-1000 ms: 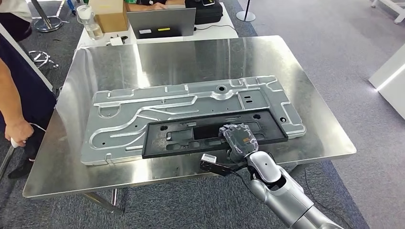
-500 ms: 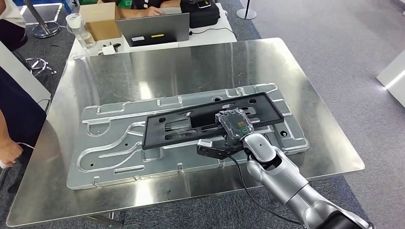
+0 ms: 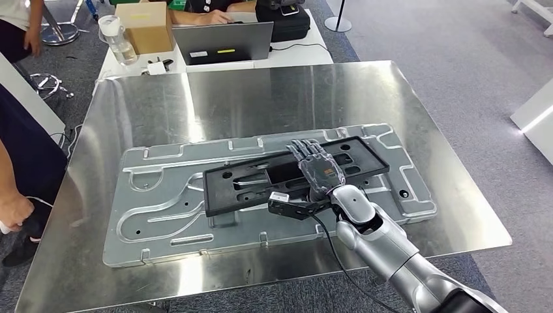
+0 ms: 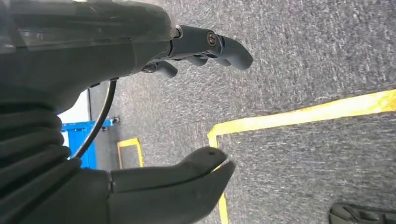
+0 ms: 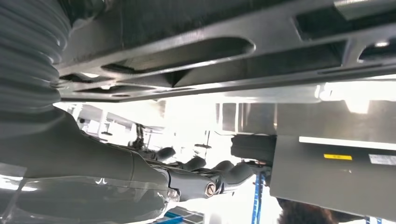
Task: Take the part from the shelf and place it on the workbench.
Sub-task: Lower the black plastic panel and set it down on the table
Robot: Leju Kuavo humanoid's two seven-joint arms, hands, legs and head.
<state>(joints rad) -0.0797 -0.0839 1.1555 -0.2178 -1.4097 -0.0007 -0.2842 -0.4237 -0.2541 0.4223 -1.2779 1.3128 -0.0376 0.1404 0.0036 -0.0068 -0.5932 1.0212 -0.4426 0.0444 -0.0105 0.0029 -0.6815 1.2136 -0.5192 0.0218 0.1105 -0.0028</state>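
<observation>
The black plastic part, long and flat with cut-outs, lies on a large silver metal plate on the steel workbench. My right hand reaches over the part's near edge, right of its middle. Its fingers are stretched out flat above it. In the right wrist view the part and the fingers are separated by a bright gap; the thumb is hidden. My left hand hangs over grey carpet with fingers and thumb apart, holding nothing.
Behind the workbench a white table carries a laptop, a cardboard box, a bottle and a black case. A person stands at the bench's left edge. Yellow tape marks the carpet.
The view has shifted. My right hand's fingers, curled on the part before, are now straightened out over it. The part has moved further onto the silver plate.
</observation>
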